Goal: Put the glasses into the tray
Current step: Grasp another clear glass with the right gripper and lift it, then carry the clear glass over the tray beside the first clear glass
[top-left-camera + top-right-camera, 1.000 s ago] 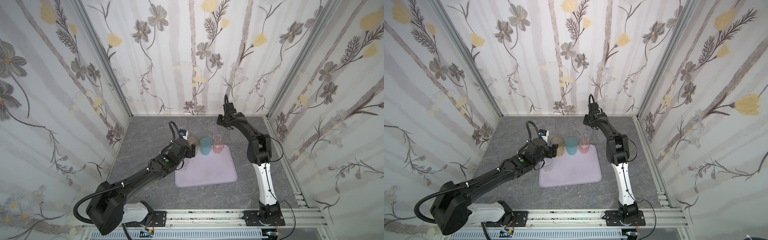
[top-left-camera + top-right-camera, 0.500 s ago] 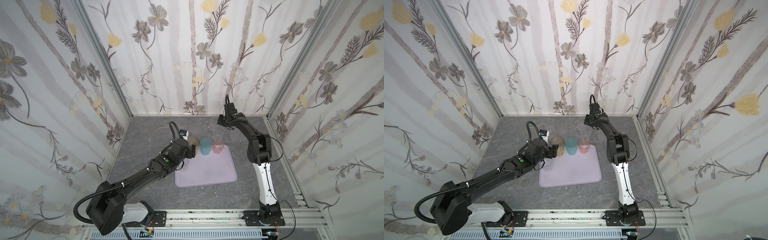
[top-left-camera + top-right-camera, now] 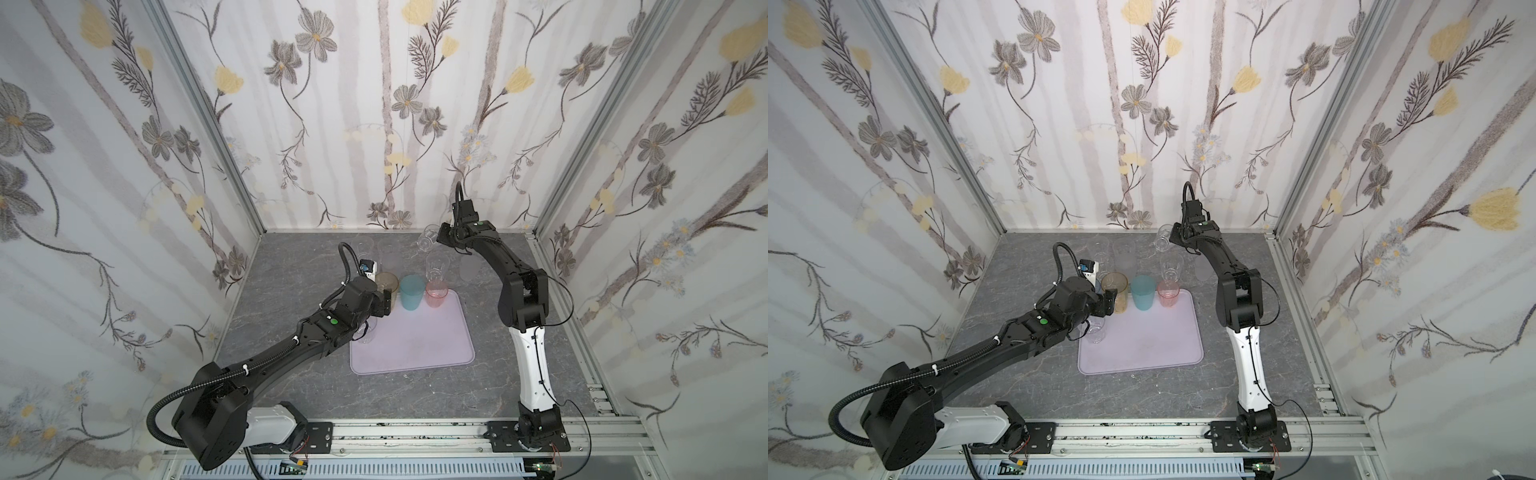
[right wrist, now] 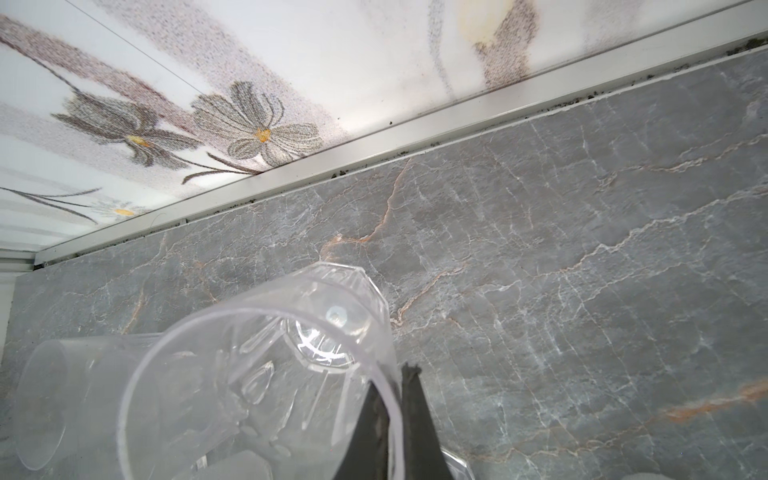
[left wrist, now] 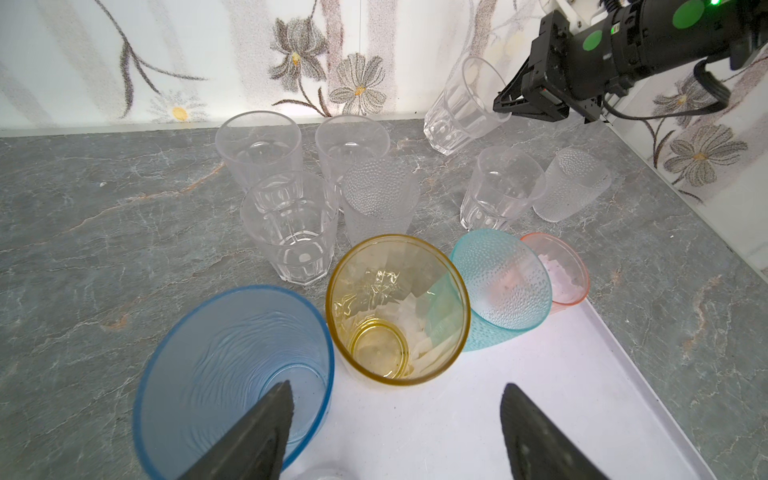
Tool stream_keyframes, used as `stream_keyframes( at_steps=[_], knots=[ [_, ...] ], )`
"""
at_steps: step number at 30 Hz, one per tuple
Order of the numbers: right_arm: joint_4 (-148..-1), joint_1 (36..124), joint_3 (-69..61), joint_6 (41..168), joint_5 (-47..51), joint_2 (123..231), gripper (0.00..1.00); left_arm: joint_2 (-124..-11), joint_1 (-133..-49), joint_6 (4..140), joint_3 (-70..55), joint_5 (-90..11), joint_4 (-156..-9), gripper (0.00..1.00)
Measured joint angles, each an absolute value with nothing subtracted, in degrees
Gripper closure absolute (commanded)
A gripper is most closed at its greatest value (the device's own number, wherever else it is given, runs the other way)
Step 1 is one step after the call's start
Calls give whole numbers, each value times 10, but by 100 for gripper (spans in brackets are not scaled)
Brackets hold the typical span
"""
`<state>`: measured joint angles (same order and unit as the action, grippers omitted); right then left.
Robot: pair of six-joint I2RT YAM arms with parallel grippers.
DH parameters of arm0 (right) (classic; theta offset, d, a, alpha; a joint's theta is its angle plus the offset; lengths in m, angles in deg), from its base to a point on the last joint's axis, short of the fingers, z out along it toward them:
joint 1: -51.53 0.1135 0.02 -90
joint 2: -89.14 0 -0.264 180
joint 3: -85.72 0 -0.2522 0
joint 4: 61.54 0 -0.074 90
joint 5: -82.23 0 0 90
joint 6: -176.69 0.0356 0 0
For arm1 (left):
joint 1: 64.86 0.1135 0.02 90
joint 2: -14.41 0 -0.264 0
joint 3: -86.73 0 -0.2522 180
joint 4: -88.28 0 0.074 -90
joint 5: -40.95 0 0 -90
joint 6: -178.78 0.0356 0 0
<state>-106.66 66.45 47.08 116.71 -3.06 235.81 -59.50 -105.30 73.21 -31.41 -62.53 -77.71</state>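
a clear glass (image 4: 257, 374) hangs tilted above the counter (image 3: 415, 395) near the back wall (image 3: 374, 124). its rim is pinched in the closed right tool (image 4: 395, 376), one finger inside and one outside, likely so the base stays free for setting down in the tray (image 3: 415, 332). the amber glass (image 5: 397, 307), teal glass (image 5: 503, 286) and pink glass (image 5: 559, 270) line the tray's far edge, leaving room in front. the left tool (image 5: 397, 388) gapes wide and empty over the tray near the blue glass (image 5: 232, 374). only the right wrist view shows the rim pinch up close, while both top views show the tray's bare middle.
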Motion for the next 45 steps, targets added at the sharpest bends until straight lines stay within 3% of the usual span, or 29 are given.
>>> stream_keyframes(
  at_steps=[10, 28, 45],
  knots=[
    [-1079, 670, 454, 1175, 4, 2283, 98, -582, -1053, 734, -318, -645, -778, 19],
    [-982, 738, 134, 1203, 95, 2018, 100, -507, -1050, 714, -321, -692, -778, 19],
    [-985, 821, -95, 1206, 149, 1872, 100, -477, -1046, 677, -364, -693, -739, 19]
  ],
)
